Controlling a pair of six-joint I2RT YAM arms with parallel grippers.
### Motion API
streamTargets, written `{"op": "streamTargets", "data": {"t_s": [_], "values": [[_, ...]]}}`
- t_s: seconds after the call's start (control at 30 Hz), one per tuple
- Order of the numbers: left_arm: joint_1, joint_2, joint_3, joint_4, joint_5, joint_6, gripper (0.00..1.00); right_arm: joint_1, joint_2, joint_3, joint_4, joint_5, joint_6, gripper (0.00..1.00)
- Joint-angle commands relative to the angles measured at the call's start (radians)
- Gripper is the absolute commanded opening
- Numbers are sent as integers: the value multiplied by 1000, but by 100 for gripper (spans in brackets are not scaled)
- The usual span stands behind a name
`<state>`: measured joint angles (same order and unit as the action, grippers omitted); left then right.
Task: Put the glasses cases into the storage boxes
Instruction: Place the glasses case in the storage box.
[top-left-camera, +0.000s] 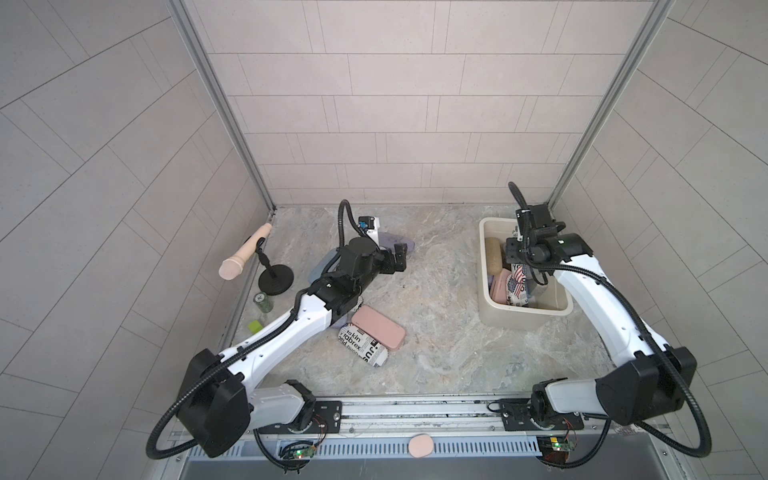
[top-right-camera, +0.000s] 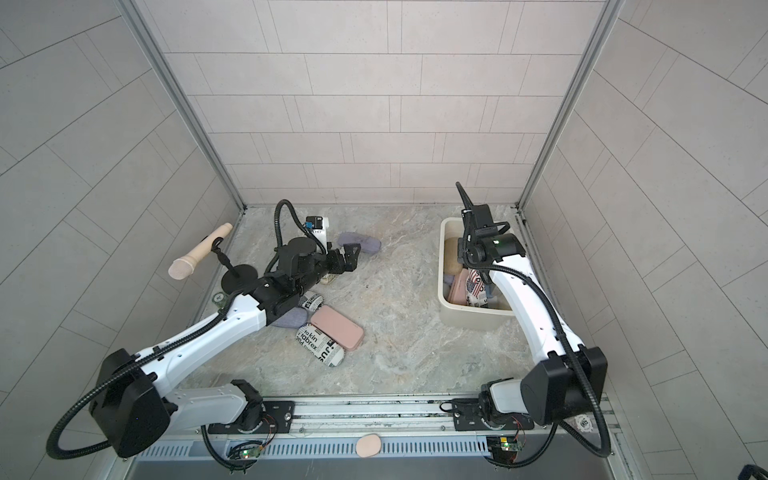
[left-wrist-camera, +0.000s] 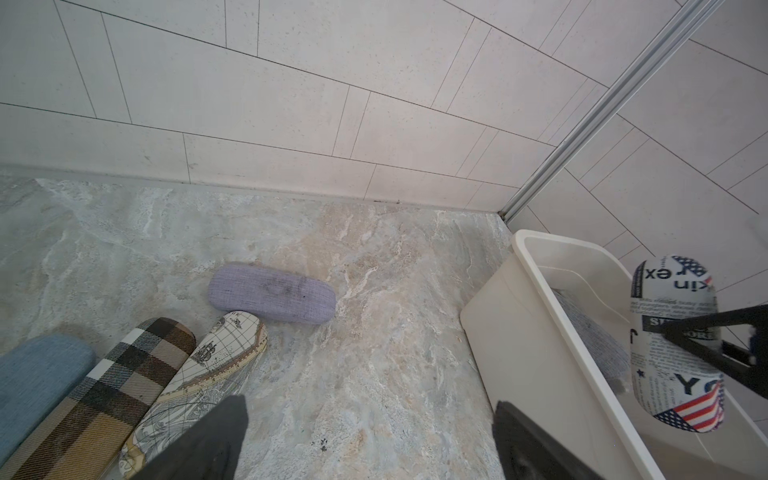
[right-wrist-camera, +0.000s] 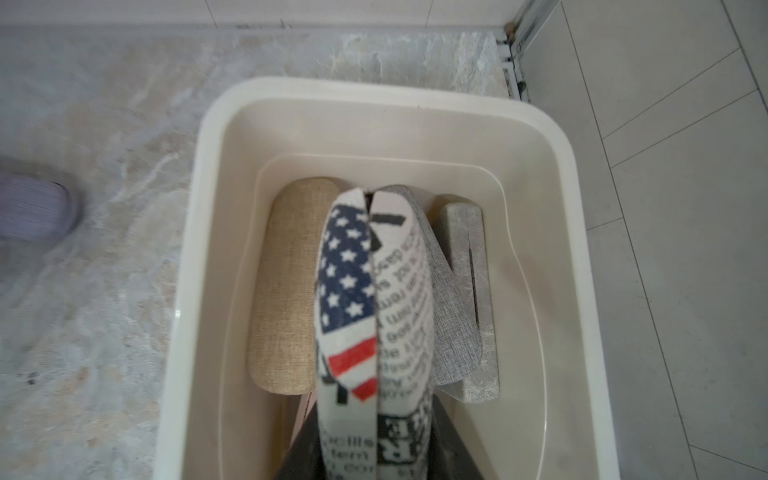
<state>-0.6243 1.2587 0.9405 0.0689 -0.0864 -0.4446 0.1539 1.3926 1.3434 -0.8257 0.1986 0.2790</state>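
Flag-print glasses case (right-wrist-camera: 374, 291) clamped in right gripper (right-wrist-camera: 374, 440) over one cream tub (right-wrist-camera: 374, 89); left gripper (left-wrist-camera: 370, 403) spread wide, empty; four table cases ahead: lilac (left-wrist-camera: 272, 293), blue (left-wrist-camera: 37, 374), plaid (left-wrist-camera: 116, 395), map-print (left-wrist-camera: 199, 386).

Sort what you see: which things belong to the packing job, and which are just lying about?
Job: storage tub, flag-print case, pink case, purple case, plaid case, map-print case, blue case.
Lying about: microphone, green block, pink pad.
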Motion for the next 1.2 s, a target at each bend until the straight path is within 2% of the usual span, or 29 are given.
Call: {"op": "streamTargets", "data": {"t_s": [0.0, 0.3, 0.4, 0.53, 0.6, 0.67, 0.8, 0.93, 1.0, 1.1, 1.17], "values": [[1, 2, 30, -9, -8, 3, 100, -4, 76, 48, -4, 102, -34, 13], [2, 1, 34, -23, -26, 16, 100, -16, 325, 208, -77, 150, -22, 15], [1, 2, 35, -24, -23, 18, 100, -18, 359, 232, -78, 114, -9, 27], [1, 3, 38, -30, -26, 23, 100, -19, 331, 224, -63, -26, 11, 45], [2, 4, 40, -30, -23, 26, 100, -18, 292, 205, -41, -92, 24, 50], [2, 3, 45, -36, -23, 27, 100, -18, 243, 168, -6, -184, 27, 53], [2, -11, 40, -31, -25, 27, 100, -18, 154, 105, 20, -195, 55, 55], [2, -10, 43, -36, -24, 26, 100, -20, 84, 35, 47, -163, 64, 51], [2, -11, 45, -35, -17, 22, 100, -31, 68, -2, 66, -164, 66, 43], [1, -12, 43, -35, -13, 20, 100, -50, 79, -41, 87, -165, 80, 20], [3, -12, 43, -37, -24, 24, 100, -54, 80, -73, 100, -119, 97, 13]]}}
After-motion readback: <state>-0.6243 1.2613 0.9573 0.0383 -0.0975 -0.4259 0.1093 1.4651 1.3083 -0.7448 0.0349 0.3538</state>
